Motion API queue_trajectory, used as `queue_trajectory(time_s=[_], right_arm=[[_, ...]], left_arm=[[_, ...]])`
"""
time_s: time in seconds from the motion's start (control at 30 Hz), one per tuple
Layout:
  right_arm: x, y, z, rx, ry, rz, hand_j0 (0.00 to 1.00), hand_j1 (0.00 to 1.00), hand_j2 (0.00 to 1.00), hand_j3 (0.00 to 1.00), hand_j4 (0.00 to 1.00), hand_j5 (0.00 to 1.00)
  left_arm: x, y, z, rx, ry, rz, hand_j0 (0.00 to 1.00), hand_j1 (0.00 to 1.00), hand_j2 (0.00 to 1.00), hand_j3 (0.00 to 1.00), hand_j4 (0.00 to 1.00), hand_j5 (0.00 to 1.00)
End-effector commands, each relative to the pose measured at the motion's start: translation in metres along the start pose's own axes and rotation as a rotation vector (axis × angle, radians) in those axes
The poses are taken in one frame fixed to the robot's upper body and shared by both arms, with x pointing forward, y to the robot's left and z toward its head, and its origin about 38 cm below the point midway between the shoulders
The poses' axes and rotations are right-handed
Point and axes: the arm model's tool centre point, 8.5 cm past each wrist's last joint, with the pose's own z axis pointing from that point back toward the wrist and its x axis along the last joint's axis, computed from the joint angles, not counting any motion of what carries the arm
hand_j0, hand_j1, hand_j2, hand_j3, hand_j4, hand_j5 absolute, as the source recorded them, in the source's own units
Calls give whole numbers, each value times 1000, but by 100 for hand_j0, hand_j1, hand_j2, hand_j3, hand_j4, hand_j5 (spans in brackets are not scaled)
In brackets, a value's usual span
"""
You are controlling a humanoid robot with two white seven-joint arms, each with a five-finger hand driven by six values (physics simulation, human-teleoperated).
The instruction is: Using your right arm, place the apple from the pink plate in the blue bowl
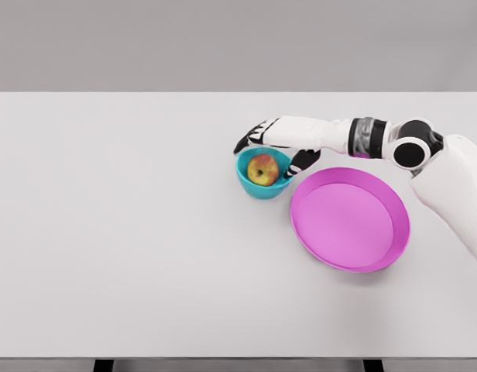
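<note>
A red and yellow apple lies inside the small blue bowl near the middle of the table. My right hand hovers just over the bowl's far right side, its dark fingers spread and holding nothing, with the thumb hanging down by the bowl's right rim. The pink plate sits right of the bowl and has nothing on it. My right arm reaches in from the right edge. The left arm does not show.
The grey table stretches wide to the left and front of the bowl. Its front edge runs along the bottom of the picture.
</note>
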Motion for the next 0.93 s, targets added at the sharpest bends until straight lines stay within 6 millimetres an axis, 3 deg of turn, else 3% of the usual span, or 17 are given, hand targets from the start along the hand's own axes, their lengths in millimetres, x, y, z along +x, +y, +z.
queue_trajectory(time_s=[0.0, 0.17, 0.23, 0.3, 0.47, 0.5, 0.57, 0.77, 0.9], right_arm=[[-1, -4, 4, -14, 4, -1, 100, 100, 100, 100, 100, 100], [10, -16, 12, -41, -18, 43, 100, 100, 100, 100, 100, 100], [12, -27, 31, -58, -4, 82, 100, 100, 100, 100, 100, 100], [2, -47, 77, -123, 67, 117, 100, 100, 100, 100, 100, 100], [-38, -21, 204, -380, 319, -13, 100, 100, 100, 100, 100, 100], [-39, -17, 219, -435, 348, -32, 100, 100, 100, 100, 100, 100], [-41, -11, 228, -451, 368, -46, 100, 100, 100, 100, 100, 100], [-43, 25, 224, -400, 380, -109, 100, 100, 100, 100, 100, 100], [-44, 33, 225, -387, 388, -122, 100, 100, 100, 100, 100, 100]], left_arm=[[0, 0, 0, 0, 0, 0, 100, 100, 100, 100, 100, 100], [0, 0, 0, 0, 0, 0, 100, 100, 100, 100, 100, 100], [0, 0, 0, -1, -1, 0, 100, 100, 100, 100, 100, 100], [0, 0, 0, 0, 0, 0, 100, 100, 100, 100, 100, 100], [0, 0, 0, 0, 0, 0, 100, 100, 100, 100, 100, 100], [0, 0, 0, 0, 0, 0, 100, 100, 100, 100, 100, 100], [0, 0, 0, 0, 0, 0, 100, 100, 100, 100, 100, 100], [0, 0, 0, 0, 0, 0, 100, 100, 100, 100, 100, 100], [10, 0, 0, -1, -21, -11, 100, 100, 100, 100, 100, 100]])
